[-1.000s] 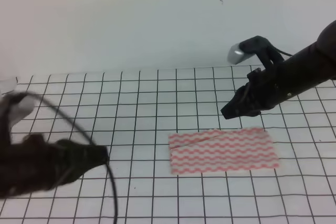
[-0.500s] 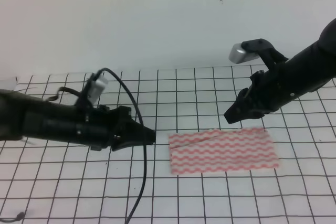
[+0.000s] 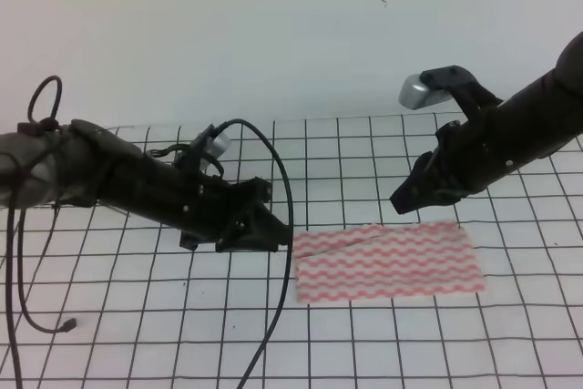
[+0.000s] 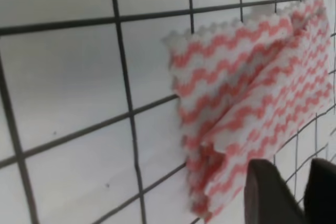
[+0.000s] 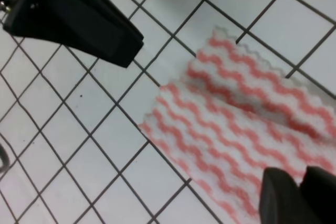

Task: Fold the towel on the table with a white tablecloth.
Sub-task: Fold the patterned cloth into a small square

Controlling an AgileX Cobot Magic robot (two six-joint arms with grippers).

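Fingers [image 4: 265, 195] of the left arm sit nearly together, grasping nothing, just beside the towel's [image 3: 387, 261] left edge. Right fingers [image 5: 286, 198] look likewise pressed together and empty above its far edge. It lies folded on the white tablecloth [image 3: 364, 157] covering the counter.

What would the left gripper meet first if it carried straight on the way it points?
Probably the towel's near left edge: the left gripper points at it from just beside. Height is unclear.

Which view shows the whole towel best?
The exterior high view: the towel lies flat on the tablecloth with every edge visible. The left wrist view shows nearly all of it with layered folds; the right wrist view cuts off one side.
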